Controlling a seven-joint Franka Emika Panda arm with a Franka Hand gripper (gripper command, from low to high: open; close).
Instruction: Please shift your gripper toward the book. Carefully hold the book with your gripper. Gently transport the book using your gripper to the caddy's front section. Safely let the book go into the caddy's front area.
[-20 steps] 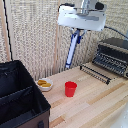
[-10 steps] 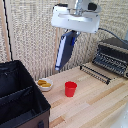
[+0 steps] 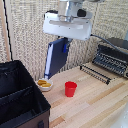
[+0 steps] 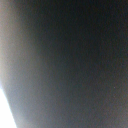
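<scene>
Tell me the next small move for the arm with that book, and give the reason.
Probably carry it sideways toward the exterior view's left. The gripper holds the book hanging in the air, above and just behind the small bowl, while the caddy sits open further left and lower.
</scene>
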